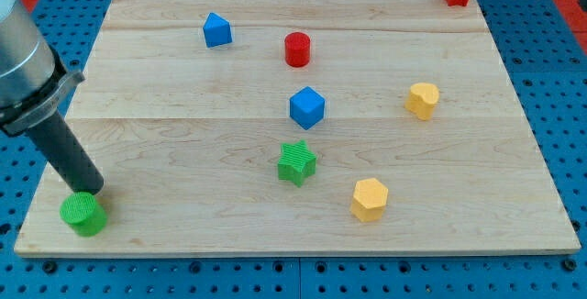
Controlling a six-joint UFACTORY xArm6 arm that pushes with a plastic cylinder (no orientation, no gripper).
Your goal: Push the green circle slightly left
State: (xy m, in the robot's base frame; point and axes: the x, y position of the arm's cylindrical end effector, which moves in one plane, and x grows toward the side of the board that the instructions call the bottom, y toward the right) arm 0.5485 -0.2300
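Near the worktop's (pixel 183 116) bottom-left corner, the green circle (pixel 83 215) sits with my tip (pixel 89 191) touching its top-right side, probably placed to push it leftward; no jaws exist. Counted: two green, two blue, two red, two yellow blocks.

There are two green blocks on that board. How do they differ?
The green circle is a round cylinder; the green star has points and a ridged top. The green circle sits at the board's bottom-left corner, with my tip right at its top edge; the green star stands alone near the middle. Both are the same bright green.
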